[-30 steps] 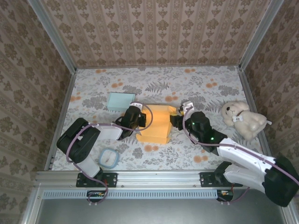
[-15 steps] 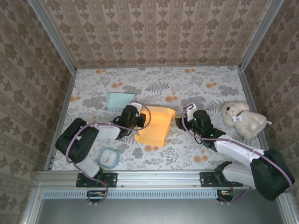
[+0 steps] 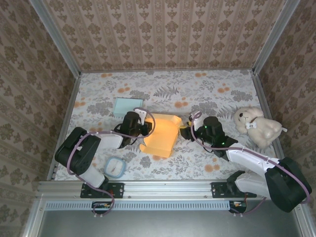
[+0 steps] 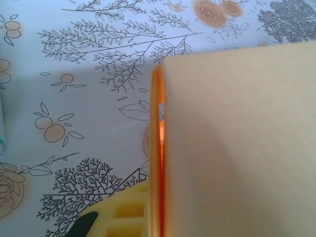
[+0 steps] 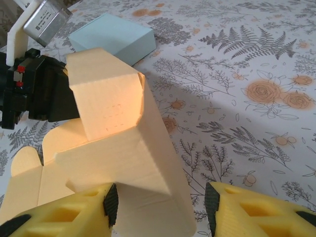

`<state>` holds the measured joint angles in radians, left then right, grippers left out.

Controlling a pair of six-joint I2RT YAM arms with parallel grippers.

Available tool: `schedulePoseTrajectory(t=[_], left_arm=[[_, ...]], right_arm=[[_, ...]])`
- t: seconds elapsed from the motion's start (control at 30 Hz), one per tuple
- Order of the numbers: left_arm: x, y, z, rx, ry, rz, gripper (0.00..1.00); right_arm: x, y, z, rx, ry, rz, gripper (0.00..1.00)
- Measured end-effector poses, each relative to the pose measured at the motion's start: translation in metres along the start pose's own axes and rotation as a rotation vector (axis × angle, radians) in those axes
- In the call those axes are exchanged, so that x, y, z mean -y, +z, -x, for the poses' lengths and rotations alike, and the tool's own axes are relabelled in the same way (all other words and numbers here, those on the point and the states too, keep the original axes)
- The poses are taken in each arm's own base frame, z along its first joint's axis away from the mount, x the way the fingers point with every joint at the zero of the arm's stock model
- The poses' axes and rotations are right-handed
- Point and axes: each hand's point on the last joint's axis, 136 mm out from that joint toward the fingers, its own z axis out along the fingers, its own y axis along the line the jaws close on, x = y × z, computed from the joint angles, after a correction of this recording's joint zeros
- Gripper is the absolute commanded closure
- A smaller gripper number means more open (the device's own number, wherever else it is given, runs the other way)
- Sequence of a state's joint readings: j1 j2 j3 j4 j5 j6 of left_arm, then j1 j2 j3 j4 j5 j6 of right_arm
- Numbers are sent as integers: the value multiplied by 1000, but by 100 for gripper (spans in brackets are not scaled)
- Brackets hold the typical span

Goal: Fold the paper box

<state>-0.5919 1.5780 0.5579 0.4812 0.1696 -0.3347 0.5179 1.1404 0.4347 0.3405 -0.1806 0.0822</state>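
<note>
The paper box (image 3: pixel 160 134) is pale orange card, partly folded, lying mid-table with one panel raised. My left gripper (image 3: pixel 142 126) is shut on its left edge. In the left wrist view the box panel (image 4: pixel 237 148) stands edge-on, and one yellow finger (image 4: pixel 123 212) of the left gripper (image 4: pixel 160 217) presses against it. My right gripper (image 3: pixel 186 131) is at the box's right end. In the right wrist view the right gripper (image 5: pixel 161 206) is open around a sloping box panel (image 5: pixel 143 163). Its left pad touches the card; its right pad stands apart from it.
A light blue flat box (image 3: pixel 127 107) lies just behind the left gripper. A cream teddy bear (image 3: pixel 256 126) sits at the right. A small blue-rimmed lid (image 3: pixel 115 167) lies near the front left. Patterned walls close in the floral table (image 3: pixel 197 94).
The left gripper has drawn the box a little to the left and turned it. The right gripper has followed to the box's right end.
</note>
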Motion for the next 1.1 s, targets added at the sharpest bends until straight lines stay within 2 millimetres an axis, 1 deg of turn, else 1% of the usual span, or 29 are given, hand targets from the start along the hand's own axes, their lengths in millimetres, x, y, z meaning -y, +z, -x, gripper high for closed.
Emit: schedulePoseTrajectory(t=[0.17,0.23,0.53,0.7,0.8,0.93,1.1], left_arm=[[4,-6,7,20,6,-21,100],[5,-6,7,19,9,-23,100],[7,-6,6,15,9,-35,100],[7,-6,6,15,9,-35,100],[8,-6,6,13,9,-40,100],[8,-6,4,8,9,-42,100],[14,-5,2,1,17,-52,100]], right_arm=[[-10,1,0,-3,-24,25,49],[-13,1,0,-2,-34,31,49],[-14,5,4,-2,-71,-3,48],[-17,13,-2,-33,-96,-7,48],[-19,17,-8,-53,-107,-11,52],[-15,18,-8,-54,-126,-41,62],[-10,18,-7,-49,-139,-90,63]])
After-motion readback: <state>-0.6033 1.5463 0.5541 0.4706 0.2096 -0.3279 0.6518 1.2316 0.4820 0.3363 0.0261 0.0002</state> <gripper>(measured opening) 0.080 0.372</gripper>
